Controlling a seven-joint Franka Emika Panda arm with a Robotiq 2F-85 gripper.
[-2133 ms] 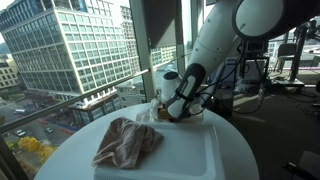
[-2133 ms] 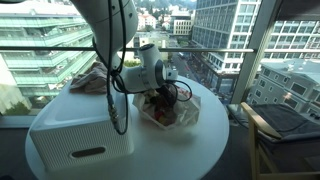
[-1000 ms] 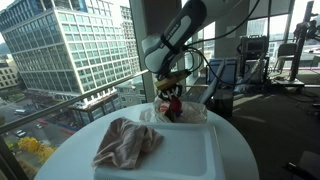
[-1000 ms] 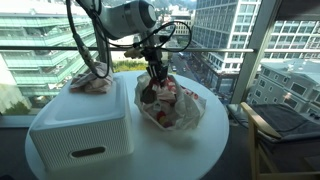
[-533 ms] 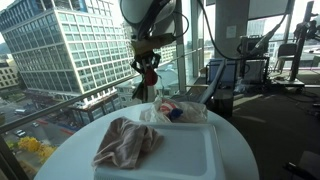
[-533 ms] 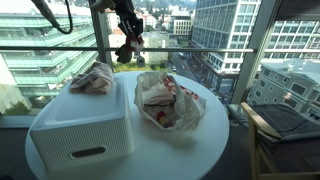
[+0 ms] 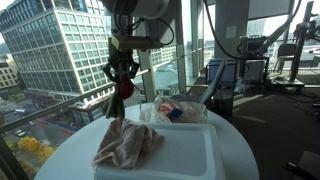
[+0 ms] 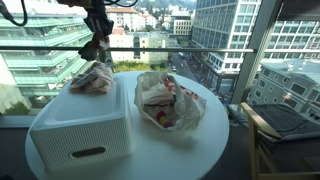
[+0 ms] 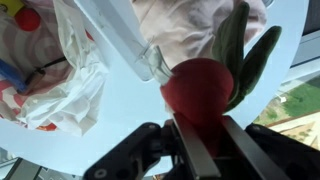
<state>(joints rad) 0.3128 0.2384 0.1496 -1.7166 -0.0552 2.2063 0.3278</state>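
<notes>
- Carry step, I judged: my gripper (image 7: 121, 72) was clamped on the red veg (image 7: 125, 89).
- Veg hung in air above cloth (image 7: 127, 143) on box (image 7: 205, 157), apart from bag (image 7: 180, 111).
- Next move needed, I reckoned: steady descent, no early release.

Nothing legible: no lettering, label, number or sign shows on the red object (image 9: 198, 88), the plastic bag (image 8: 170, 100) or the white box (image 8: 80, 130).
</notes>
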